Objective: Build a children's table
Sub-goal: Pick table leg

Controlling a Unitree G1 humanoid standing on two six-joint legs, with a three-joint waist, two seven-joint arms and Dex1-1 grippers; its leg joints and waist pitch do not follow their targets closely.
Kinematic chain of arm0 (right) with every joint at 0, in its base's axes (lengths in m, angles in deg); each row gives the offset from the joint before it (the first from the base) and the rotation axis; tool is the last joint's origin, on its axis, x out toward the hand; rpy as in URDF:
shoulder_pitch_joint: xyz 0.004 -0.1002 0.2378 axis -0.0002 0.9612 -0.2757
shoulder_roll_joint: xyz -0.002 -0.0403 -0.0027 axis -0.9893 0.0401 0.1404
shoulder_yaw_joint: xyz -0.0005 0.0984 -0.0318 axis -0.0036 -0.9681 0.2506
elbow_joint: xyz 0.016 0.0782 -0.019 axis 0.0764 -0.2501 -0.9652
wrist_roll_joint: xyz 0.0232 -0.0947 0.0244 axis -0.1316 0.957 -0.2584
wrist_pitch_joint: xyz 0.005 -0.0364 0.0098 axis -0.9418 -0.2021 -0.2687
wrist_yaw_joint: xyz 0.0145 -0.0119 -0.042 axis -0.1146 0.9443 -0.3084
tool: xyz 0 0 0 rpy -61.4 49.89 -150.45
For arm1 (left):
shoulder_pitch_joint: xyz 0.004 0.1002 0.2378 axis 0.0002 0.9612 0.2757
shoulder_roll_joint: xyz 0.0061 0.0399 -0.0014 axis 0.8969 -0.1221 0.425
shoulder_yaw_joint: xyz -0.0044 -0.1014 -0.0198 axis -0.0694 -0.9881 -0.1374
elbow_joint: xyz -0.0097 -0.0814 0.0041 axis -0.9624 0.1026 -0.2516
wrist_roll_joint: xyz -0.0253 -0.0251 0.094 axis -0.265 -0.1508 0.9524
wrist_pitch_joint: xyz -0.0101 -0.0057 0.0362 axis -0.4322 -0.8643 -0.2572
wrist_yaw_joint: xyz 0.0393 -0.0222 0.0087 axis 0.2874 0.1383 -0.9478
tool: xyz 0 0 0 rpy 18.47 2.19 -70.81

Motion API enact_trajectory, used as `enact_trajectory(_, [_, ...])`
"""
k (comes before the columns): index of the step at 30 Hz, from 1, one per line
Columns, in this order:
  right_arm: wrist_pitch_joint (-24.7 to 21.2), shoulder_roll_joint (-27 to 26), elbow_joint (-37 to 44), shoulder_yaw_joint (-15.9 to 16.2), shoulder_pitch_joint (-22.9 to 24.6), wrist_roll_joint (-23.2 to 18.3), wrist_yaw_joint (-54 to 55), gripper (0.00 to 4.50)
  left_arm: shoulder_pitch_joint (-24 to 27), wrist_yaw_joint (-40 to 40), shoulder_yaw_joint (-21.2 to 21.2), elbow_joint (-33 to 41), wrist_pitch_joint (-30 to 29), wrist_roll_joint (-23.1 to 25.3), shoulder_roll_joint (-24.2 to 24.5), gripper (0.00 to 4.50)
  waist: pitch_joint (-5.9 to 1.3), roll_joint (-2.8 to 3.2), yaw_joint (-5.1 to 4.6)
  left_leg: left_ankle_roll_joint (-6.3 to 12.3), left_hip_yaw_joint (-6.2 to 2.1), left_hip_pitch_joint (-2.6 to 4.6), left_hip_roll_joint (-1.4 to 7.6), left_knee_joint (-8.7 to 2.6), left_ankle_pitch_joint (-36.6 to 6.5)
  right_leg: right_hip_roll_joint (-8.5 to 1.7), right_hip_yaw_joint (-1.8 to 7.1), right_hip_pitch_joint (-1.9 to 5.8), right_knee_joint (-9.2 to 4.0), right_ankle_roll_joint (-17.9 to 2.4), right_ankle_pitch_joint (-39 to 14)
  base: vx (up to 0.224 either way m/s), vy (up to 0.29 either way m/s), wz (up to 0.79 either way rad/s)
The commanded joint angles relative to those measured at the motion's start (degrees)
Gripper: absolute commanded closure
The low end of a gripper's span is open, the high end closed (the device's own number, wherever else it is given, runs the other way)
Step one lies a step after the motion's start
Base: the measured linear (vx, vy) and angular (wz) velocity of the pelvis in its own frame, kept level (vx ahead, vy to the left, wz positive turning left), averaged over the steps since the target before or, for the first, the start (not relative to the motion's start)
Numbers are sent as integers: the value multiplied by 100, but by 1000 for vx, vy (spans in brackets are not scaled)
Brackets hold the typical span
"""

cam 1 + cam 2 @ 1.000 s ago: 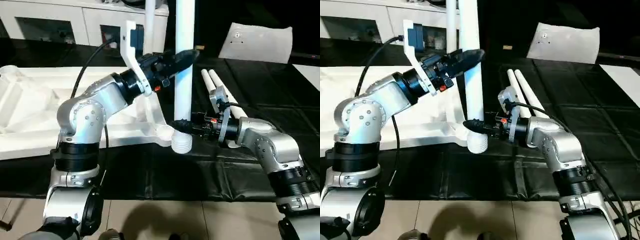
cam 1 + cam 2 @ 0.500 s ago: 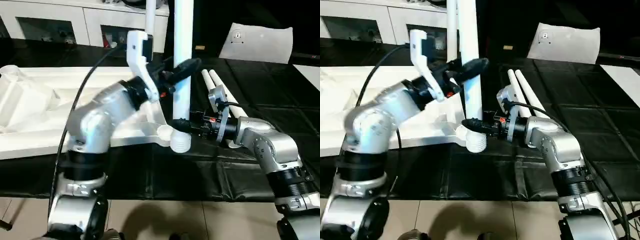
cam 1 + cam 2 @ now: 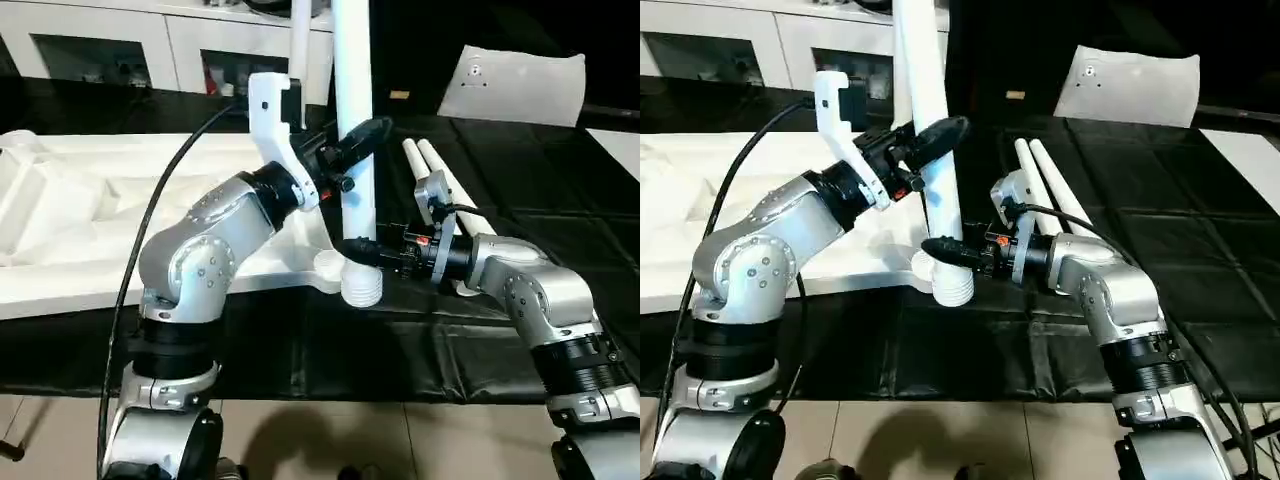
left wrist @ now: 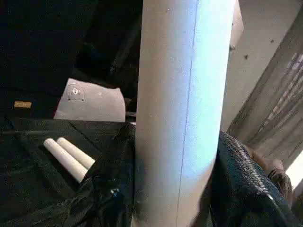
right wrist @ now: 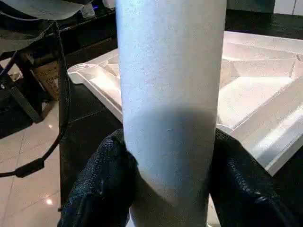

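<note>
Surface: black-matted counter (image 3: 520, 220), white cabinet (image 3: 150, 45) behind.
Tabletop (image 3: 90, 220): upside down on counter, corner socket (image 3: 330, 264) beside leg's foot.
Leg (image 3: 355, 130): near upright, ribbed end by socket.
Left tool (image 3: 362, 137): pinching leg high.
Right tool (image 3: 362, 250): pinching leg low.
Spare legs (image 3: 432, 165): flat on counter, right.
Tip: center ribbed end over socket, keep vertical, then press.

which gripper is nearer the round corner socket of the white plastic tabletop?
Right. The right gripper clamps the upright white leg low down, just above the corner socket; the left gripper grips the same leg higher up.
</note>
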Motion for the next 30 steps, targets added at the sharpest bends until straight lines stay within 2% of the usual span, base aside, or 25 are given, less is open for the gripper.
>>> enact_trajectory(1, [-19, 19, 170, -126, -157, -22, 80, 262, -33, -87, -87, -54, -74, -137, -106, 275, -447, -15, -7, 44, -61, 120, 98, -362, -1152, -272, 114, 251, -460, -869, -1799, 0, 0, 0])
enact_trajectory(5, [-286, 7, 228, -210, -265, -89, 272, 262, -304, -84, -367, -354, -176, -312, -46, 275, -450, -9, -10, 49, -55, 124, 76, -354, -1108, -261, 115, 250, -455, -866, -1763, 0, 0, 0])
enact_trajectory(9, [-303, 15, 279, -241, -291, -156, 219, 262, -488, -15, -474, -574, -214, -364, 80, 275, -459, -5, -5, 38, -59, 128, 83, -356, -1091, -267, 114, 253, -445, -867, -1700, 0, 0, 0])
enact_trajectory(10, [-290, 20, 304, -240, -288, -175, 184, 206, -552, 19, -514, -653, -235, -388, 123, 275, -458, 4, 4, 44, -59, 130, 81, -359, -1055, -269, 114, 256, -437, -895, -1626, 0, 0, 0])
enact_trajectory(21, [-454, 51, 553, -350, -236, -417, 108, 116, -860, 688, -610, -1023, -378, -636, 488, 277, -462, 12, 14, 63, -53, 135, 89, -363, -969, -277, 116, 266, -407, -1009, -1428, 0, 0, 0])
enact_trajectory(22, [-514, 122, 611, -342, -221, -467, 6, 116, -932, 971, -595, -1097, -437, -727, 613, 277, -454, -5, 14, 65, -48, 132, 76, -363, -990, -270, 113, 266, -419, -994, -1494, 0, 0, 0])
enact_trajectory(24, [-562, 178, 641, -321, -216, -497, -84, 85, -974, 1187, -560, -1125, -486, -778, 701, 277, -452, 12, 20, 42, -52, 149, 80, -368, -1024, -273, 115, 257, -421, -963, -1593, 0, 0, 0])
enact_trajectory(25, [-629, 260, 687, -283, -207, -542, -226, 76, -1022, 1465, -501, -1135, -550, -839, 802, 277, -453, -8, 24, 45, -52, 145, 84, -367, -1032, -283, 115, 266, -420, -955, -1639, 0, 0, 0])
enact_trajectory(26, [-632, 265, 690, -280, -206, -545, -235, 68, -1025, 1482, -497, -1136, -553, -842, 808, 277, -454, -1, 29, 44, -50, 146, 82, -364, -1018, -283, 118, 262, -420, -954, -1638, 0, 0, 0])
enact_trajectory(30, [-796, 453, 752, -162, -229, -649, -551, 55, -1171, 2357, -241, -1150, -685, -991, 1103, 277, -455, -1, 47, 42, -42, 150, 85, -365, -930, -289, 122, 260, -396, -1027, -1523, 0, 0, 0])
